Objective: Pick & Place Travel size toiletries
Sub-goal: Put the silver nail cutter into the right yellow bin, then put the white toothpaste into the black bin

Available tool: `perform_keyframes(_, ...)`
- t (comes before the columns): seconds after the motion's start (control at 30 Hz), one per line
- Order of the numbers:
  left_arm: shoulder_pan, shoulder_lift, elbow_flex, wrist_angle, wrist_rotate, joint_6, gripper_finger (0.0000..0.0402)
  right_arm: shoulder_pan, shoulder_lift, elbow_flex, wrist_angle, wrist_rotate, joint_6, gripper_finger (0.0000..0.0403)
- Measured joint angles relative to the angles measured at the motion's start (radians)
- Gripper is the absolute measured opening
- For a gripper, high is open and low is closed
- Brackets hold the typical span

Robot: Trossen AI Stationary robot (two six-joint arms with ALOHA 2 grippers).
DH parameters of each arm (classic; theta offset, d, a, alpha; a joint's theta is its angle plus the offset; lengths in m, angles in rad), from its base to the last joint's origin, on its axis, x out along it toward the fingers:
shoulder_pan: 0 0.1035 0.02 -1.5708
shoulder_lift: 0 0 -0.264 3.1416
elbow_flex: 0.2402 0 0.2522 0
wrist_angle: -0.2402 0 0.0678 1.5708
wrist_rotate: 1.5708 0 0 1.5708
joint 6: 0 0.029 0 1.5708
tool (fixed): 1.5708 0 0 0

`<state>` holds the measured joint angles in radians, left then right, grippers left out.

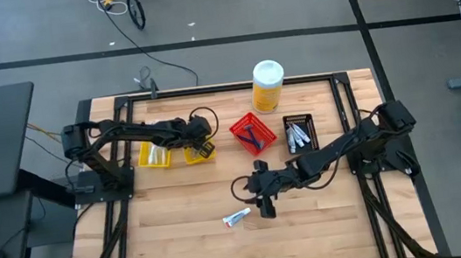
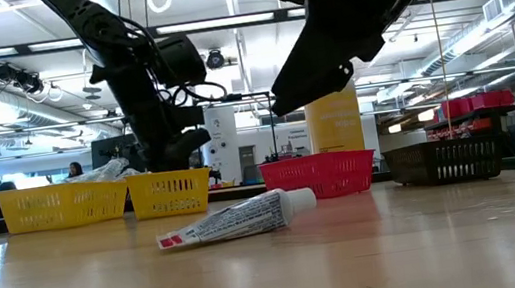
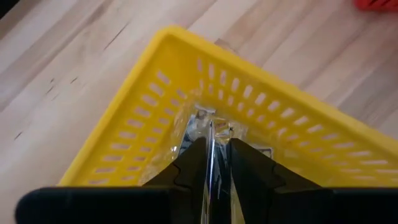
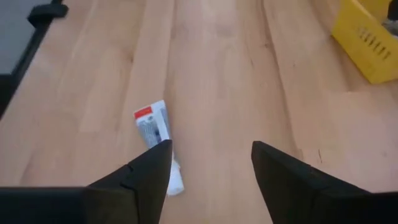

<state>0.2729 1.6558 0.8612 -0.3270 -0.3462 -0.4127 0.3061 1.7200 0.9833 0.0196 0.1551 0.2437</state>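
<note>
Right gripper (image 4: 211, 165) hangs with its fingers spread wide a hand's width above the wooden table (image 1: 183, 241), and I see the toothpaste tube (image 1: 237, 218) lying flat right beside it, not gripped. Left gripper (image 3: 216, 163) is down inside the small yellow bin (image 1: 199, 153), well away from the tube, its fingers nearly together around a thin clear packet (image 3: 211, 134).

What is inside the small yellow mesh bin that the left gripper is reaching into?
In the small yellow mesh bin, the left gripper pinches a thin silvery packet. The fingers cover most of the bin's floor, but other clear-wrapped packets show beside them.
</note>
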Motion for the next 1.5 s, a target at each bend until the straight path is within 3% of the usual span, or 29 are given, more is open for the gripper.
perform_keyframes(0.33,0.0,-0.001,0.0,0.005,0.002,0.037,0.0113,0.0,0.097,0.0,0.065,-0.01,-0.012,0.0212)
perform_keyframes(0.57,-0.006,-0.03,0.0,-0.011,0.036,0.102,0.0112,0.0,0.119,0.0,0.074,-0.046,-0.026,0.0206)
perform_keyframes(0.73,-0.031,-0.142,0.0,-0.028,0.051,0.103,0.0103,0.0,0.12,0.0,0.071,-0.107,-0.028,0.0211)
perform_keyframes(1.1,-0.156,-0.438,0.001,-0.067,0.035,0.12,0.0105,0.0,0.13,0.0,0.105,-0.114,-0.095,0.0215)
perform_keyframes(1.27,-0.243,-0.503,-0.03,-0.053,-0.072,0.138,0.0105,0.001,0.197,0.0,0.185,-0.166,-0.094,0.0205)
perform_keyframes(1.5,-0.335,-0.543,-0.167,0.059,-0.08,0.144,0.0105,0.001,0.26,0.0,0.29,-0.219,-0.09,0.0224)
